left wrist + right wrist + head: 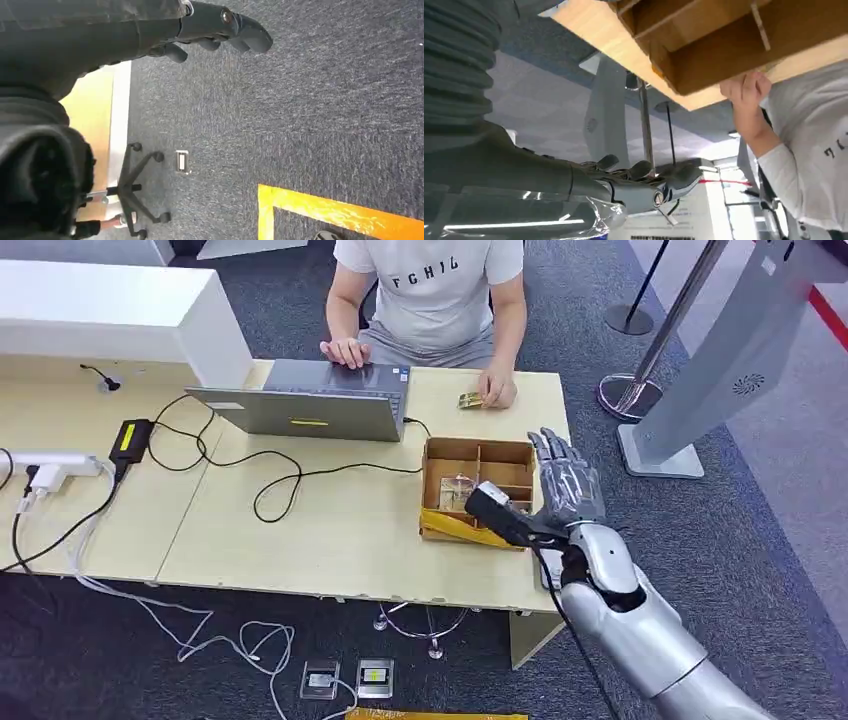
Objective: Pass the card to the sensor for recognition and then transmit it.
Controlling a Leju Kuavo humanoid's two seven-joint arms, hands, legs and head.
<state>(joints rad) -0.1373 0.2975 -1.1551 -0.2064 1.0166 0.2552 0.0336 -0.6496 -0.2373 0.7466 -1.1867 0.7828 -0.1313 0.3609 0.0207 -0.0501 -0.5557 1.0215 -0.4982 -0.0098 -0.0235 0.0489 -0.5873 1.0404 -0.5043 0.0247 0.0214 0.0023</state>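
A brown cardboard box (478, 458) with several compartments stands near the right end of the wooden table (330, 530). Something pale and card-like (458, 487) lies in its left part. My right hand (565, 488) hovers at the box's right side, fingers stretched out and apart, its dark wrist camera over the box's near edge, holding nothing. In the right wrist view the fingers (649, 181) stand off the box (724, 45). A person's hand (497, 390) rests on a small yellowish card (469, 400) at the far table edge. My left hand (220, 27) hangs over the carpet, holding nothing.
A grey laptop (310, 405) sits in front of the seated person, with black cables, a power adapter (130, 438) and a white power strip (50, 462) to the left. A grey kiosk stand (700, 390) and a stanchion base (630, 395) stand right of the table.
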